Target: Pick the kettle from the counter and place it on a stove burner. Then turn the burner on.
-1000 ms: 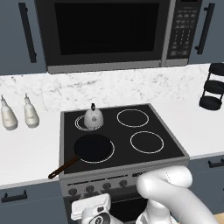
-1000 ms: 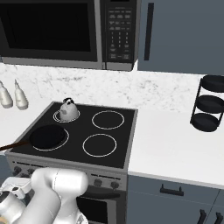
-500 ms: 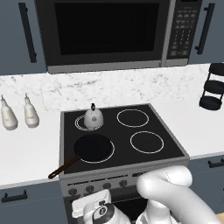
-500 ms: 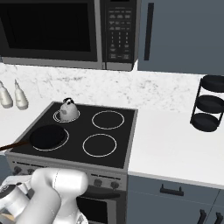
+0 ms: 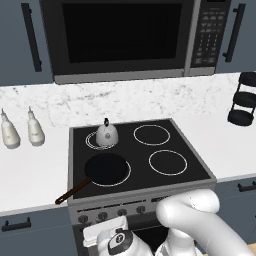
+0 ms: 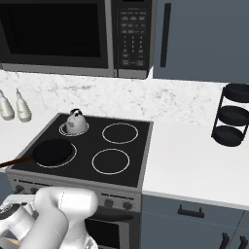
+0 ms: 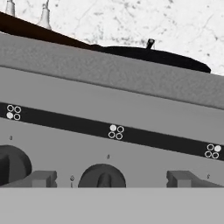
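Observation:
The small silvery kettle (image 5: 106, 135) (image 6: 75, 122) stands upright on the back-left stove burner (image 5: 91, 143) (image 6: 62, 129), the one outlined by two close white rings. White marble counter (image 5: 30, 172) (image 6: 194, 160) flanks the black cooktop on both sides. My gripper (image 7: 112, 179) hangs low before the stove's front panel, open, with a dark knob (image 7: 102, 176) between its fingertips (image 7: 43, 178) and nothing held. The hand (image 5: 117, 242) (image 6: 14, 219) sits below the knob row, far from the kettle.
A black frying pan (image 5: 106, 168) (image 6: 52, 151) (image 7: 153, 56) covers the front-left burner, its brown handle (image 5: 70, 192) jutting over the stove's front-left edge. Two slim white bottles (image 5: 35, 131) stand on the left counter, and a black tiered rack (image 6: 232, 116) on the right. Another knob (image 7: 11, 164) lies further left.
My hand has edged slightly to the right and higher in front of the stove's panel. Kettle and pan have not moved.

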Controlling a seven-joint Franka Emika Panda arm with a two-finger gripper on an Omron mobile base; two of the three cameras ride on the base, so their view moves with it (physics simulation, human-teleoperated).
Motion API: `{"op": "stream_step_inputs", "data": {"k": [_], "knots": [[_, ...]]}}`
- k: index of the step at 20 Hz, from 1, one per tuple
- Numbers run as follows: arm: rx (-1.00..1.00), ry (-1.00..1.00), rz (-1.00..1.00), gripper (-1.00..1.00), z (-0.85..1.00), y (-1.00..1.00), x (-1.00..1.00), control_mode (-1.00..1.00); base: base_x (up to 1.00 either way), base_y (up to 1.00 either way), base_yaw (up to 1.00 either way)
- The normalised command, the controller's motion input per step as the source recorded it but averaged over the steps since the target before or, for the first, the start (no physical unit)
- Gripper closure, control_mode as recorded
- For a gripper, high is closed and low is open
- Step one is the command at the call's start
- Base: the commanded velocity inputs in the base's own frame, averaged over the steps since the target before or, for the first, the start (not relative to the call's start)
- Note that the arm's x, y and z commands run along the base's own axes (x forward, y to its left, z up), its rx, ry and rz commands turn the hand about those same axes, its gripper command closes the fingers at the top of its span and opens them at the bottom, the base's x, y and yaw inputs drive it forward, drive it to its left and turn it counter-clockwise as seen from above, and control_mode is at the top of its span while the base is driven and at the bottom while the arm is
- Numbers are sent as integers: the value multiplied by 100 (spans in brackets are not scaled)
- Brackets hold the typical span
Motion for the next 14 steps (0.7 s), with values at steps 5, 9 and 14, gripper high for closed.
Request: {"op": "stream_step_inputs", "data": {"k": [5,9,14], "knots": [[8,1,0,-100,-2,0,0,-100,0,0,0],[6,5,0,-100,-13,0,0,-100,0,0,0],[5,1,0,-100,-2,0,0,-100,0,0,0]]}}
